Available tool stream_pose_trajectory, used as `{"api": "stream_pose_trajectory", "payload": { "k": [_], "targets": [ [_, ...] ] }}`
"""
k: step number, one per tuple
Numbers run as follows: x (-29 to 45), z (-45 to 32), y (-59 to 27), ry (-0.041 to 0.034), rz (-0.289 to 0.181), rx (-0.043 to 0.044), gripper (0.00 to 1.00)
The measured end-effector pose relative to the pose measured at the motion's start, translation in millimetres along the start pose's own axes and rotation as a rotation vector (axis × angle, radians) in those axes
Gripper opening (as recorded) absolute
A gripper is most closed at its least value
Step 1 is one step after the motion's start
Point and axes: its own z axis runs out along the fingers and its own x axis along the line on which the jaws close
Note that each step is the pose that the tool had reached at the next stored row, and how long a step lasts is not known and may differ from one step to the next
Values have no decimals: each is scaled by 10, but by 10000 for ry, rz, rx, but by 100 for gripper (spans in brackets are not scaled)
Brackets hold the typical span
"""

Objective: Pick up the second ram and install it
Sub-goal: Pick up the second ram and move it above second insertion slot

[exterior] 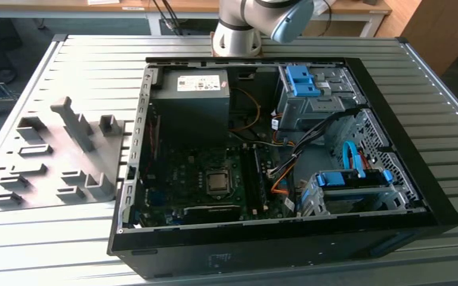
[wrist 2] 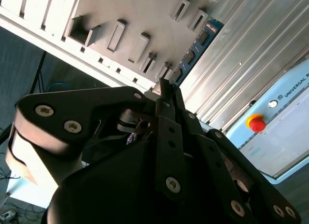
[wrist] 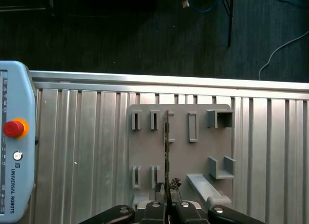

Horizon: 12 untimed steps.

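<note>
While over the holder plate [wrist: 203, 147], fingers [wrist: 157, 214] tight on the second ram [wrist: 167, 147].

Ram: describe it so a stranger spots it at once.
Find the gray plate on the ribbed metal table. In both wrist views a thin flat stick juts from the jaws toward it: the ram. Unlike the gray blocks, it is dark with black chips and a blue circuit board.
</note>
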Motion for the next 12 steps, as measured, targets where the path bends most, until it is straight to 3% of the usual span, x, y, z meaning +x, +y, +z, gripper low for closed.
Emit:
{"api": "stream_pose_trajectory", "payload": {
  "k": [3, 12],
  "targets": [
    [2, -2, -94, 1, 1, -3, 14],
    [11, -11, -497, -1, 3, -22, 14]
  ]
}}
